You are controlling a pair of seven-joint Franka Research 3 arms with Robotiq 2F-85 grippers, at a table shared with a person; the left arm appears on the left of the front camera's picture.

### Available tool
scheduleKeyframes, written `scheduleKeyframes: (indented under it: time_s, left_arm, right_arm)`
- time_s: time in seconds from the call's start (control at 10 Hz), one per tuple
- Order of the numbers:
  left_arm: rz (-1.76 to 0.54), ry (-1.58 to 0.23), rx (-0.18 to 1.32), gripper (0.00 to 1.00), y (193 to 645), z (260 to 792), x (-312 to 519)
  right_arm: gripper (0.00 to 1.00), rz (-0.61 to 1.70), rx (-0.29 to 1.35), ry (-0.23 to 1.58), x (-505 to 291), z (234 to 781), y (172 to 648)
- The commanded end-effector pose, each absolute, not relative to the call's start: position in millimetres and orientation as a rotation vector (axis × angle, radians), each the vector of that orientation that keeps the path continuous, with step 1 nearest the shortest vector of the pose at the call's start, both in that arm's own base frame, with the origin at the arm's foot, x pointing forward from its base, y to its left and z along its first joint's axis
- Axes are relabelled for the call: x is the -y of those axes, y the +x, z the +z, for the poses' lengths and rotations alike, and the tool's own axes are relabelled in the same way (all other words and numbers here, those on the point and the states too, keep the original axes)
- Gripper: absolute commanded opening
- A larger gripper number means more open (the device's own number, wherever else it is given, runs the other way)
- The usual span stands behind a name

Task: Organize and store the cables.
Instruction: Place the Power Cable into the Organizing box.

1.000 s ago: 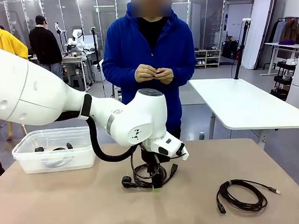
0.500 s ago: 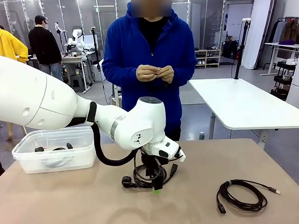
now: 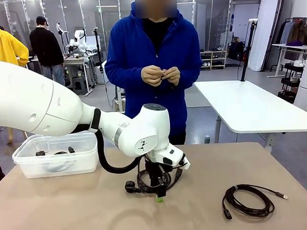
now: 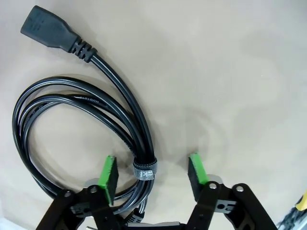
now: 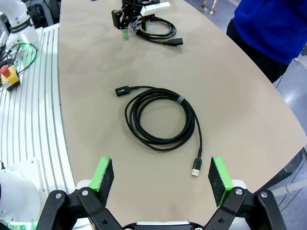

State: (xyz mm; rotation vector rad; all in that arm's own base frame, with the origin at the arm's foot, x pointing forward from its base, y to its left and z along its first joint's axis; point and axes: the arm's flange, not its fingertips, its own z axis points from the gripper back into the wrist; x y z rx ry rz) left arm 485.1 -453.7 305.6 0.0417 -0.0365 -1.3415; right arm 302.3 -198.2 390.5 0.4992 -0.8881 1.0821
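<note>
A coiled black power cable [image 3: 152, 182] lies mid-table, bound by a grey strap [image 4: 144, 171]. My left gripper [image 3: 159, 193] is closing right over it; in the left wrist view the left gripper [image 4: 152, 174] has its green pads on either side of the strapped bundle, with the square plug [image 4: 47, 28] lying farther off. A second black coil [image 3: 247, 201] with a silver tip [image 5: 196, 168] rests at the right. Off to the side of that coil [image 5: 160, 117] my right gripper [image 5: 161, 181] hangs open, holding nothing.
A clear plastic bin [image 3: 24, 159] at the table's left holds black cables [image 3: 56, 152]. A person in a blue hoodie [image 3: 151, 49] stands at the far side with both hands together at the chest. A white table [image 3: 249, 106] stands behind on the right.
My left arm has sunk a little, bringing its closing gripper lower around the middle coil. The cables have not moved.
</note>
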Motion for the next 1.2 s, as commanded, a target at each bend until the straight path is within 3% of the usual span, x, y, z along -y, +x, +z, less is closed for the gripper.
scheduleKeyframes:
  time_s: [0.0,0.6,1.1]
  left_arm:
    - [-1.379,0.048,0.04,0.02,484.8,308.6,456.4]
    - [-1.383,0.044,0.024,0.0,481.0,314.4,456.0]
    - [-1.48,0.039,0.073,0.0,466.5,378.0,444.8]
  right_arm:
    - [1.0,1.058,0.895,0.502,197.5,393.1,304.0]
    - [1.0,1.058,0.895,0.502,197.5,393.1,304.0]
    - [1.0,1.058,0.895,0.502,197.5,393.1,304.0]
